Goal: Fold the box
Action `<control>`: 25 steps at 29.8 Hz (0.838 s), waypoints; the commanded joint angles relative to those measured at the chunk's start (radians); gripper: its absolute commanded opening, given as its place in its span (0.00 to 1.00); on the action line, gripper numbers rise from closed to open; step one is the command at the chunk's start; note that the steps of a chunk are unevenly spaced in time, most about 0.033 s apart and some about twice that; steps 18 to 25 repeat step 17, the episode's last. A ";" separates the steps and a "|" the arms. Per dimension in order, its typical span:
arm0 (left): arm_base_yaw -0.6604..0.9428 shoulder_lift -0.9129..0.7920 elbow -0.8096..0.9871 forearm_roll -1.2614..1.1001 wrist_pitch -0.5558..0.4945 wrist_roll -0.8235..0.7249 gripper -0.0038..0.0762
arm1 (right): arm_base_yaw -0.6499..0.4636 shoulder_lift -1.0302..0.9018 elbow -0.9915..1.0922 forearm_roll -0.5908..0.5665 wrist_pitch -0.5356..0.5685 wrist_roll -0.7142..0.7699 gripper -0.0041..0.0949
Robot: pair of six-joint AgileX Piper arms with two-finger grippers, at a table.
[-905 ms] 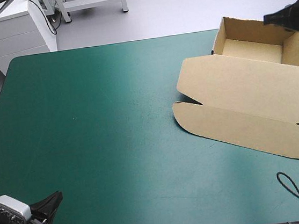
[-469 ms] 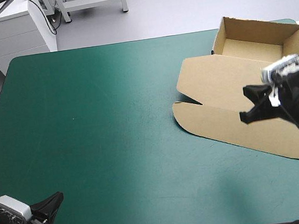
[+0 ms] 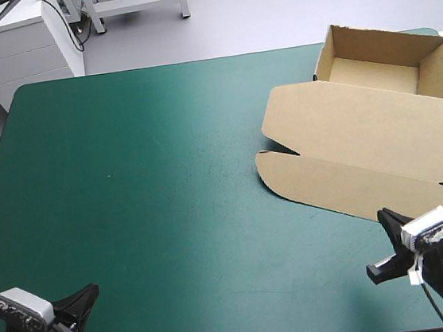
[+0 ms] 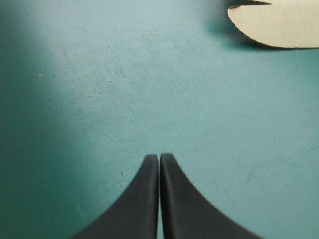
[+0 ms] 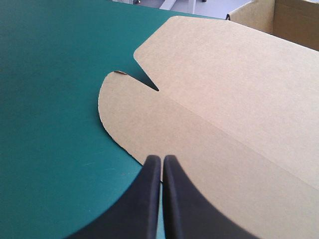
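Note:
The brown box (image 3: 367, 40) stands as an open tray at the table's back right. Its lid (image 3: 362, 134) lies flat on the teal-green cover, reaching toward the front. My right gripper (image 3: 387, 222) is shut and hovers at the front right, just before the lid's rounded front flap (image 5: 149, 124); the tray's wall (image 5: 294, 20) shows far ahead of it. Its black fingertips (image 5: 162, 158) meet over the flap's edge with nothing between them. At the front left corner my left gripper (image 3: 92, 294) is shut too, low over bare cover (image 4: 159, 157), with the flap's corner (image 4: 279, 22) far ahead.
The teal-green cover (image 3: 151, 182) stretches wide to the left of the box. A white cabinet (image 3: 20, 49) stands beyond the table's far left corner. The box's tray reaches close to the table's right edge.
My right arm has swept from over the tray at the back right, across the lid, down to the table's front right. The left gripper shifted slightly. The box has not moved.

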State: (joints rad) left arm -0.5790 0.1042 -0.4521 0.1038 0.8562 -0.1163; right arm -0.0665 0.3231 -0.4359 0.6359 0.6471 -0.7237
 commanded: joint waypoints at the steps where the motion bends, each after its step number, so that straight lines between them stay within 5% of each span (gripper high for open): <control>1: -0.005 0.017 0.010 -0.016 -0.135 -0.004 0.04 | 0.001 -0.085 0.016 -0.024 -0.060 0.020 0.04; 8: -0.005 0.017 0.026 -0.042 -0.174 -0.004 0.04 | 0.001 -0.194 0.032 -0.176 -0.045 0.193 0.04; 25: -0.005 0.017 0.026 -0.038 -0.174 -0.004 0.04 | 0.001 -0.198 0.032 -0.185 0.001 0.223 0.04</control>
